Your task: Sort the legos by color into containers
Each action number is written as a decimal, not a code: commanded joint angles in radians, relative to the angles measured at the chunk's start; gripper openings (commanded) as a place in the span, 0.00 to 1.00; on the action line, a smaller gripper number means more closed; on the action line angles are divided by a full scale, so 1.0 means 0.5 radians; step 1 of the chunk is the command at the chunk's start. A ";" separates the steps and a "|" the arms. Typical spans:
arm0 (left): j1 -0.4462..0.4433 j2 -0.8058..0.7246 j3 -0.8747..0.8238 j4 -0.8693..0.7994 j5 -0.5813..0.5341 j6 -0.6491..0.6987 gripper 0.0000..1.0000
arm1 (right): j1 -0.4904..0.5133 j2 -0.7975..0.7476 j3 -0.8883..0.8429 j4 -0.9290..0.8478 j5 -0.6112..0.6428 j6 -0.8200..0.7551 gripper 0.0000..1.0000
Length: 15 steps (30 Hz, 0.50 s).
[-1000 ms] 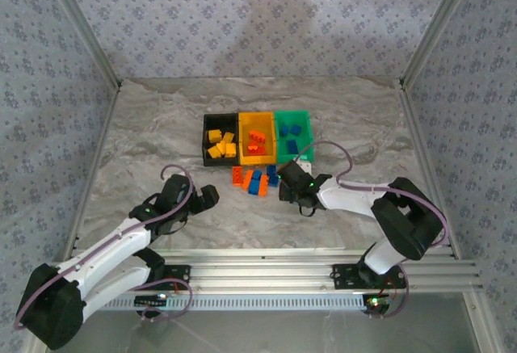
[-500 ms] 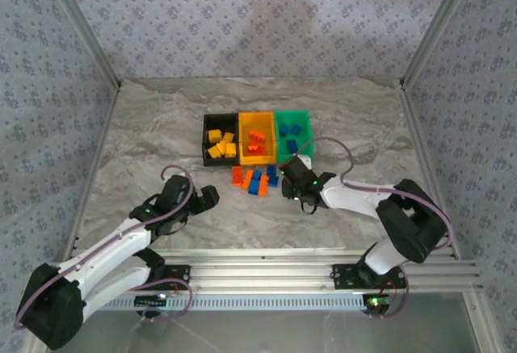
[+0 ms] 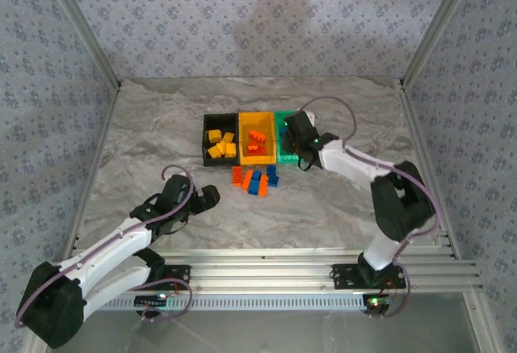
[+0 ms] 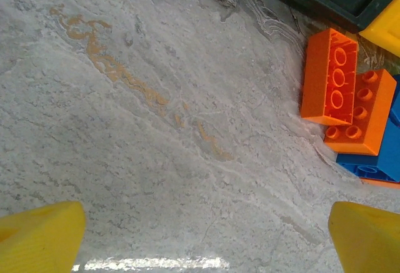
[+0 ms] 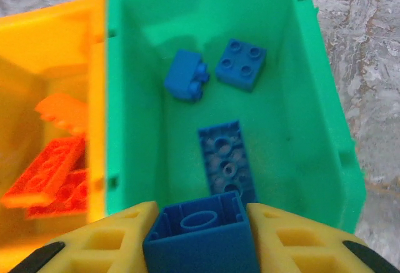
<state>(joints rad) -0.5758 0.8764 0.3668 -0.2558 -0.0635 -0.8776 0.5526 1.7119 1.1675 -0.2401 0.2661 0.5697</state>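
The right gripper [image 5: 199,238] is clamped on a blue brick [image 5: 201,243], which sits squeezed between its two yellow fingers [image 5: 119,242], hollow underside facing the wrist camera. It hangs over the near end of the green bin [image 5: 315,104]. Three more blue bricks lie on that bin's floor: a long one [image 5: 226,159] just beyond the held brick, and two smaller ones [image 5: 185,76] near the far wall. Joined to its left side is the yellow-orange bin [image 5: 56,42], holding red-orange bricks [image 5: 53,173].

In the top view, the black bin [image 3: 207,139] ends the row on the left, with yellow bricks [image 3: 220,144] inside. A loose cluster of red-orange and blue bricks [image 3: 257,179] lies on the marble table [image 3: 145,127] just in front of the bins.

The left gripper [image 4: 206,235] is spread wide and holds nothing. It sits low over bare marble, left of the loose cluster, whose nearest red-orange brick [image 4: 329,76] shows at the right of its wrist view.
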 commanded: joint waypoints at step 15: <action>-0.003 -0.040 0.012 -0.013 0.010 -0.002 1.00 | 0.071 -0.205 -0.114 -0.032 0.028 0.025 0.81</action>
<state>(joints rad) -0.5758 0.8631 0.3653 -0.2611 -0.0635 -0.8810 0.5411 1.7283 1.2041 -0.2649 0.2691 0.5488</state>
